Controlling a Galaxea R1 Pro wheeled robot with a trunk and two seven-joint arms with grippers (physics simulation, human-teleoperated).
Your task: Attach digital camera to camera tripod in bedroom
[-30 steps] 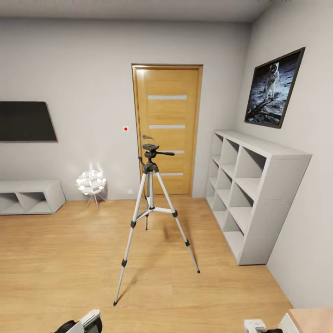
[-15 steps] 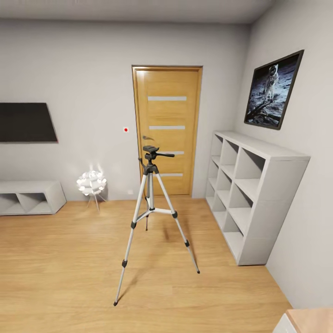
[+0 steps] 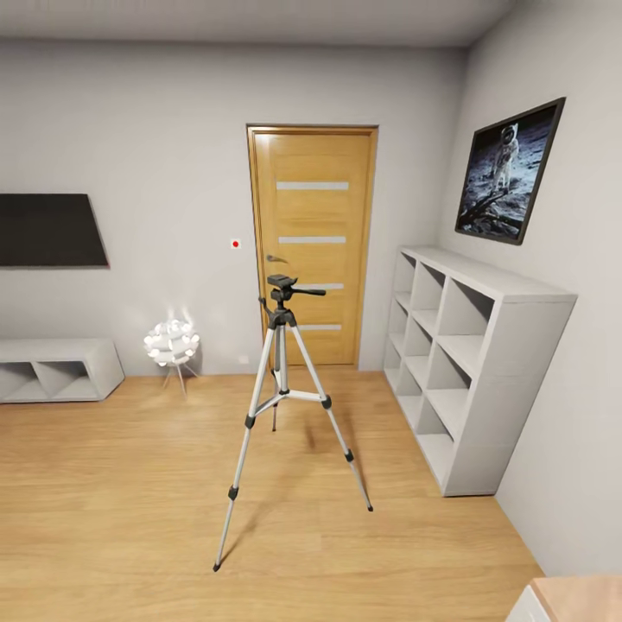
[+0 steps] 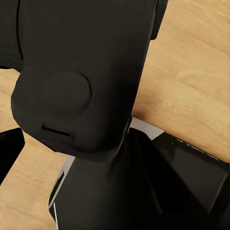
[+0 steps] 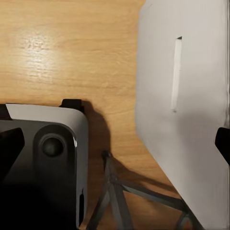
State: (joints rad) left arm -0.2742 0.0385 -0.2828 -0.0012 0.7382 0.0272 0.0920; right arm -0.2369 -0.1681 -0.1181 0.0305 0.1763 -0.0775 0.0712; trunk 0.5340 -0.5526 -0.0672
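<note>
Tripod (image 3: pixel 282 393) standing mid-frame on the plank floor (image 3: pixel 112 484), in front of the door (image 3: pixel 313 242), well apart from the cubby shelves (image 3: pixel 471 363) at right. Long axis vertical; three legs splayed, head plate on top, side handle pointing toward the right of frame. Camera not spotted (likely needs fetching first). Tool state on both arms: cannot tell; wrist views mostly dark robot housing over floor. Step in hand judged as search/approach. Best to locate the camera, grip the body level, then lower onto the head plate from above without nudging legs.
</note>
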